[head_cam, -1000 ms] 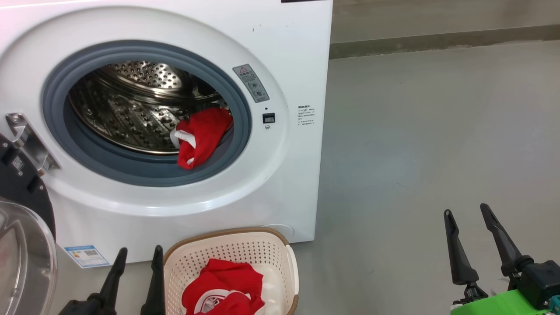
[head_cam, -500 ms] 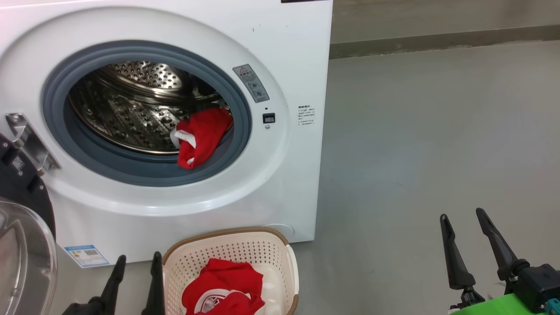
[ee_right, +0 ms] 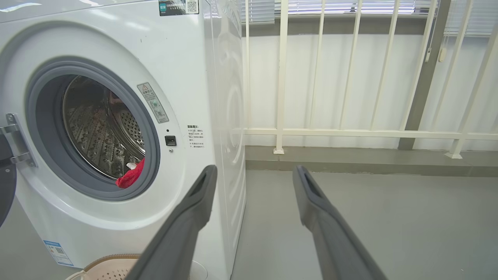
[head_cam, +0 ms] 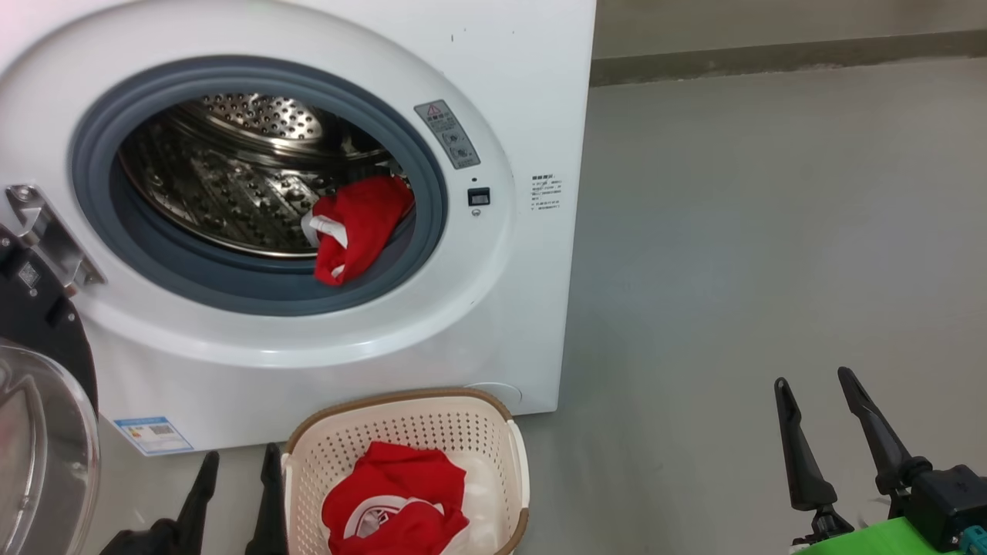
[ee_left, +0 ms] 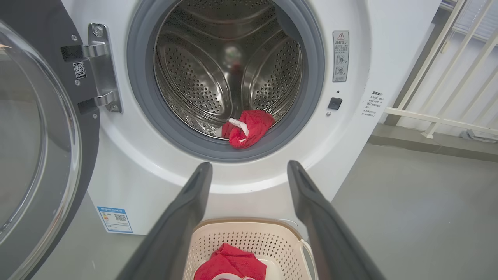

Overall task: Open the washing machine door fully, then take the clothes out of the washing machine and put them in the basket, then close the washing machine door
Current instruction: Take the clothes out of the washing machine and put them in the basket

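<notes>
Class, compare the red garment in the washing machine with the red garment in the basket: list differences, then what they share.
Place: the machine garment drapes over the front lip of the drum onto the grey ring; the basket garment lies low in the basket. Size: the machine garment looks a smaller, bunched bundle; the basket garment spreads wider. Both are bright red with white trim.

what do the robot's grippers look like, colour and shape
Both the left gripper and the right gripper have two long, slim jaws, black to dark grey, tapering to rounded tips, each with a shallow recess near the tip. The right one is fixed to a black block next to a bright green part, with a small teal plug at the edge.
</notes>
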You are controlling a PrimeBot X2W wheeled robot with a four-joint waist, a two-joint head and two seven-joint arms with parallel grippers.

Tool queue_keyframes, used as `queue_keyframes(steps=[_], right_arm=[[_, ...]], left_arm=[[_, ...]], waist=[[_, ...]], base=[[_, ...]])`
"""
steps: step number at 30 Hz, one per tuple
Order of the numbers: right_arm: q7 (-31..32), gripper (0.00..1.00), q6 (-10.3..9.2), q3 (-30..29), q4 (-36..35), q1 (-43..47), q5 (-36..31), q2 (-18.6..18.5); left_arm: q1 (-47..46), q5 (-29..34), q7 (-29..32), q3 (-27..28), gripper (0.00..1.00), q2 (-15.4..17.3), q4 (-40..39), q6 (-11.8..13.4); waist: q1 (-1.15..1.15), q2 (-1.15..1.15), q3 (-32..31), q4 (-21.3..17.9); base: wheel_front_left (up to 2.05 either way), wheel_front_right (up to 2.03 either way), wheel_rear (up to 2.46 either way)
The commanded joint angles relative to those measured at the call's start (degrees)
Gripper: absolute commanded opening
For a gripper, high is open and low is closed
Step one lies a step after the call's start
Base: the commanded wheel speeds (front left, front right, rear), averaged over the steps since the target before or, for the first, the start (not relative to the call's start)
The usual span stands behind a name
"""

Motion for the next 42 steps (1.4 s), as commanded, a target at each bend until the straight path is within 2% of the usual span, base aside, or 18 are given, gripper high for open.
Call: queue_keyframes(steps=[1, 9, 19, 30, 42], right_arm=[[-0.4, 1.0, 0.35, 1.5, -1.5, -1.8, -0.1, -0.7], [-0.4, 1.0, 0.35, 2.7, -1.4, -3.2, 0.4, -0.7], [-0.4, 1.0, 0.35, 5.8, -1.1, -8.9, 1.4, -0.7], [-0.4, 1.0, 0.35, 8.4, -0.5, -14.8, 2.0, -0.7], [-0.4, 1.0, 0.35, 9.8, 0.0, -19.1, 1.6, -0.7]], left_arm=[[-2.9, -0.7, 0.0, 1.7, 1.0, 0.5, -0.8, 0.1], [-7.9, -2.8, 0.1, 0.9, 1.0, 0.2, 3.4, -0.9], [-21.5, -2.4, -2.6, -0.1, 1.0, 0.9, 10.6, -2.1], [-38.6, -4.4, -4.3, 0.5, 1.0, 1.9, 19.7, -4.7], [-55.6, -5.0, -5.1, 1.2, 1.0, 5.7, 32.2, -6.8]], waist=[[0.0, 0.0, 0.8, 0.3], [0.0, 0.0, 4.6, 1.3], [0.0, 0.0, 14.6, 1.9], [0.0, 0.0, 24.4, 0.0], [0.0, 0.0, 32.0, -3.5]], base=[[0.0, 0.0, 0.0], [0.0, 0.0, 0.0], [0.0, 0.0, 0.0], [0.0, 0.0, 0.0], [0.0, 0.0, 0.0]])
